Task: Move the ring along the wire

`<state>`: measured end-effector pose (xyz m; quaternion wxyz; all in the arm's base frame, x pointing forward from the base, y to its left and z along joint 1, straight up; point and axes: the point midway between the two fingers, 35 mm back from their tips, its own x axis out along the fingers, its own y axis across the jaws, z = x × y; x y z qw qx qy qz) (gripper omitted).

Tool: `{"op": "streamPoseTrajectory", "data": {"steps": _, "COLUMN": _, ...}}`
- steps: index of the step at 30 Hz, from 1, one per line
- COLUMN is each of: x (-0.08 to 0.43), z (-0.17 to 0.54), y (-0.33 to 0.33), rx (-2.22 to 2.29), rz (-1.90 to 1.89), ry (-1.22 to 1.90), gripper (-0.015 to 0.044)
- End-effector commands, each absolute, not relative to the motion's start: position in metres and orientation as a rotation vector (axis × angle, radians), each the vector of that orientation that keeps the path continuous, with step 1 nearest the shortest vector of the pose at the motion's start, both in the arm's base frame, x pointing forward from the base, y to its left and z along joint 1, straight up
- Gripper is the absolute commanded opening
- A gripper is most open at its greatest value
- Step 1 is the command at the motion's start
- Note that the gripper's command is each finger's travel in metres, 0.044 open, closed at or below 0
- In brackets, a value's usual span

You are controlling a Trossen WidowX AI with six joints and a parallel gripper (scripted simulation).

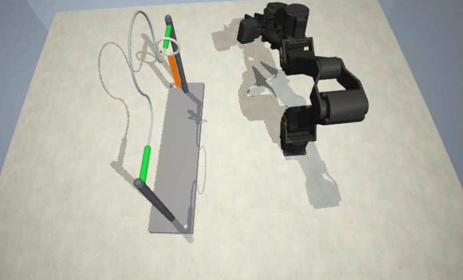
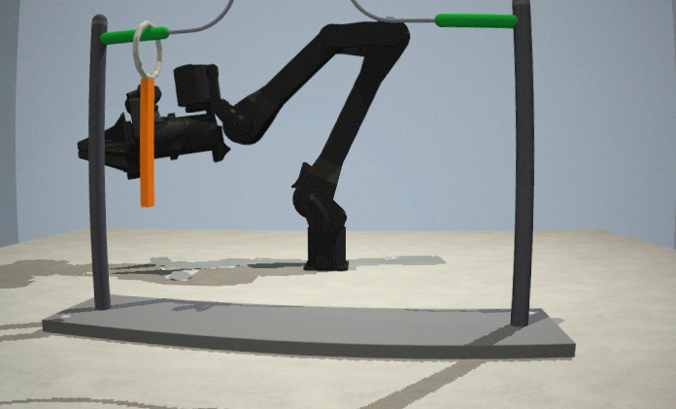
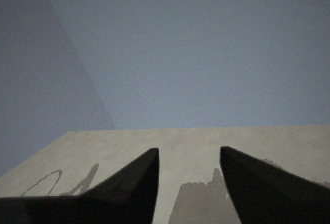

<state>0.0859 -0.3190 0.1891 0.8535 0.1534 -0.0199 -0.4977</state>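
Note:
The ring (image 1: 178, 48) (image 2: 135, 48) hangs around the green part (image 1: 167, 30) (image 2: 117, 36) beside the far post (image 1: 181, 75) (image 2: 101, 234), which is the left post in the exterior view. Its orange handle (image 1: 174, 72) (image 2: 147, 145) points down. My gripper (image 2: 79, 149) (image 3: 189, 155) is partly open, with nothing between the fingers. It is in the air on the robot's side, well apart from the handle. In the exterior view it shows behind the handle and post. Its fingertips cannot be made out in the top view.
The grey wire (image 1: 130, 44) (image 2: 194, 30) arches high to the other green part (image 1: 145, 163) (image 2: 476, 19) at the near post (image 1: 157, 201) (image 2: 523, 159). Both posts stand on a grey base plate (image 1: 177, 143) (image 2: 299, 329). The arm stands to its right in the top view.

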Motion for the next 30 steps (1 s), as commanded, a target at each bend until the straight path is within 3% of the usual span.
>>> {"op": "streamPoseTrajectory", "data": {"steps": 1, "x": 0.122, "z": 0.155, "y": -0.291, "rx": 0.253, "rz": -0.810, "ry": 0.062, "gripper": 0.0160}}
{"op": "streamPoseTrajectory", "data": {"steps": 13, "x": 0.197, "z": 0.095, "y": -0.141, "rx": 0.005, "rz": -0.042, "ry": 0.120, "gripper": 0.0160}}
{"op": "streamPoseTrajectory", "data": {"steps": 30, "x": 0.235, "z": 0.137, "y": -0.146, "rx": -0.013, "rz": -0.076, "ry": 0.004, "gripper": 0.0160}}
